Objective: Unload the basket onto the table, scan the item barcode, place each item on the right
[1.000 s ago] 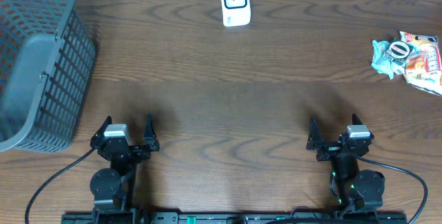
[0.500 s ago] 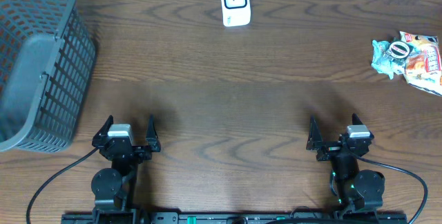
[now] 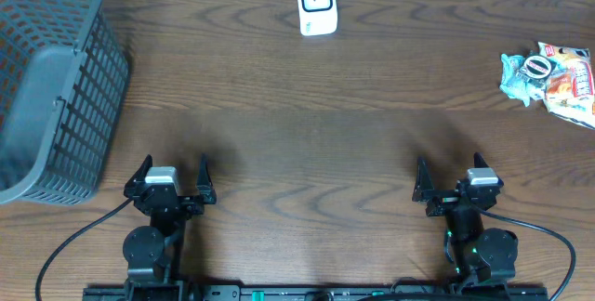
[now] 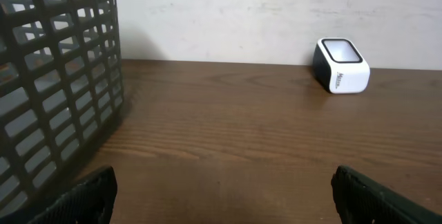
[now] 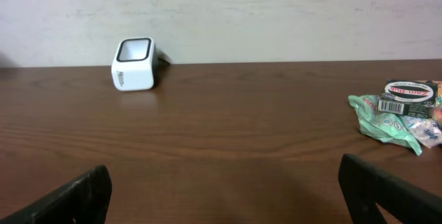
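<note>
1. Brown wood-grain table [image 3: 307,134], seen from above and from two low wrist cameras near its front edge.
2. Items to scan lie in one small heap at the table's far right edge. It is made up of a crumpled green packet [image 3: 514,75], an orange-and-red packet [image 3: 574,85] touching it, and a dark pack [image 5: 409,91] resting on top.
3. A white barcode label [image 5: 391,106] on the dark pack faces the right wrist camera.
4. Scanner [image 3: 316,4]: a small white box with a dark window on its upper face. It stands at the middle of the back edge, against a pale wall [image 5: 276,10], well apart from the heap.
5. Grey lattice basket [image 3: 51,87] stands at the far left.
6. Left gripper [image 3: 173,163], front left of the table: jaws spread wide, nothing between them.
7. Right gripper [image 3: 450,163], front right: jaws spread wide, holding nothing, well apart from the heap.
8. Count: one scanner, one basket, two grippers, and three items in the heap as far as can be made out.
</note>
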### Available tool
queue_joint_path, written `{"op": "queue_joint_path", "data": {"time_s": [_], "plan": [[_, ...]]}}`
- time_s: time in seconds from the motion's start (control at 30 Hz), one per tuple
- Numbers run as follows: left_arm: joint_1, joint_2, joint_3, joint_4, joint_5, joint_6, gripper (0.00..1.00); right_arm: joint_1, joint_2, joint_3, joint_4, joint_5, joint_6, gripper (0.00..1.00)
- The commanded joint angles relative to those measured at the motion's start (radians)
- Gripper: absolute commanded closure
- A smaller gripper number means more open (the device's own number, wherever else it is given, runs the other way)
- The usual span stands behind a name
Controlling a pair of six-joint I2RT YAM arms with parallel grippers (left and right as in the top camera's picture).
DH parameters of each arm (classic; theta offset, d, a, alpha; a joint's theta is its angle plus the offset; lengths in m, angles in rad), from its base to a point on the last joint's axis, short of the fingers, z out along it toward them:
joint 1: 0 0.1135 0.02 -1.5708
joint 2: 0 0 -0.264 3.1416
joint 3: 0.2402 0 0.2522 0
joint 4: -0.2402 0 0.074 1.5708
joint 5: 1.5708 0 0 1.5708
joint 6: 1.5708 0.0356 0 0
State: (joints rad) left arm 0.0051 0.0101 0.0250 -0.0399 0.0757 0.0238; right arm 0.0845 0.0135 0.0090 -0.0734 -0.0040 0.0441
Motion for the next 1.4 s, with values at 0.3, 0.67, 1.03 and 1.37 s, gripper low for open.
{"op": "queue_joint_path", "data": {"time_s": [0.3,0.67,1.03,1.37], "plan": [[-0.003,-0.008,-0.021,-0.034,0.018,0.010,0.02,0.008,-0.008,-0.004,-0.002,-0.002,-0.008,0.01],[-0.003,-0.008,-0.021,-0.026,0.040,0.009,0.03,0.008,-0.008,-0.004,-0.002,-0.002,-0.008,0.01],[-0.003,-0.006,-0.021,-0.023,0.040,0.010,0.02,0.008,-0.008,-0.004,-0.002,-0.002,-0.008,0.01],[-0.003,-0.006,-0.021,-0.023,0.039,0.010,0.02,0.008,-0.008,-0.004,-0.002,-0.002,-0.008,0.01]]}}
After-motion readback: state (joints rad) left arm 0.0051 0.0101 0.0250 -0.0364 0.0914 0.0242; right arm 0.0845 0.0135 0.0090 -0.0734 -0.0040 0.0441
